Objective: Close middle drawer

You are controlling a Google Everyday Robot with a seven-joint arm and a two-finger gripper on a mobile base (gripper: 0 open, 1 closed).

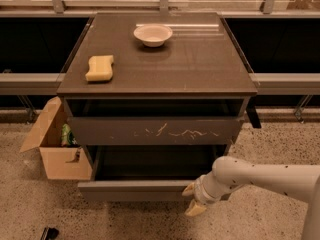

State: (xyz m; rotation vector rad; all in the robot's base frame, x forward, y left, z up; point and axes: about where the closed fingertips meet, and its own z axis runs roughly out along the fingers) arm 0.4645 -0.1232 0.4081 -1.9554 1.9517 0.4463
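Observation:
The middle drawer (135, 190) is pulled well out of the dark cabinet (160, 59); its plain front faces me and its inside looks empty. Above it the scratched drawer front (155, 130) stands slightly out. My gripper (192, 200) is at the right end of the middle drawer's front, on the white arm (260, 176) that comes in from the right. Its tan fingertips (189, 189) are spread apart, the upper one against the drawer front, and hold nothing. The lowest drawer is hidden.
A yellow sponge (99, 68) and a white bowl (153, 35) sit on the cabinet top. An open cardboard box (55, 149) stands on the speckled floor left of the cabinet. Dark shelving and railings run behind.

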